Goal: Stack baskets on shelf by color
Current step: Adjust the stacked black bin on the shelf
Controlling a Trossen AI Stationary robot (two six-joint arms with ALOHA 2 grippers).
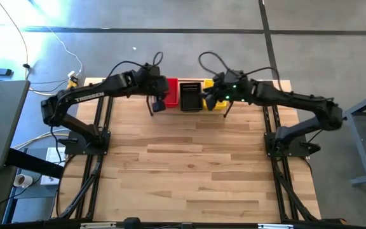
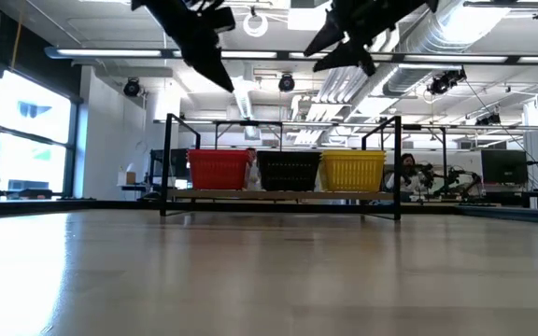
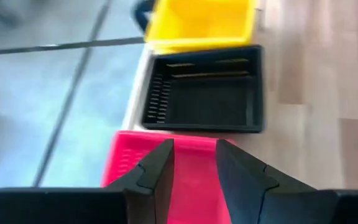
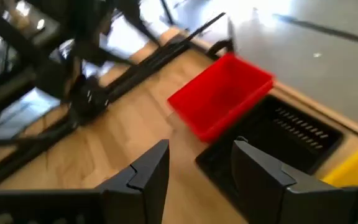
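All the baskets sit in a row on the shelf [image 2: 278, 195] at the far edge of the table [image 1: 196, 172]: red basket [image 2: 218, 170] on the left, black basket [image 2: 289, 171] in the middle, yellow basket [image 2: 353, 171] on the right. From table height each colour looks like one neat block, so I can't tell how many are nested in each stack. The shelf's black wire frames stand upright at both ends.

The left gripper [image 3: 194, 163] hangs above the red basket, fingers a narrow gap apart and nothing between them. Its wrist camera looks straight down the row, red nearest, then black, then yellow.

The right gripper [image 4: 199, 163] is up over the yellow end of the shelf, fingers spread wider, also empty. Past its fingers you can see the red and black baskets and a corner of yellow.

Both arms are up in the air, clear of the baskets.
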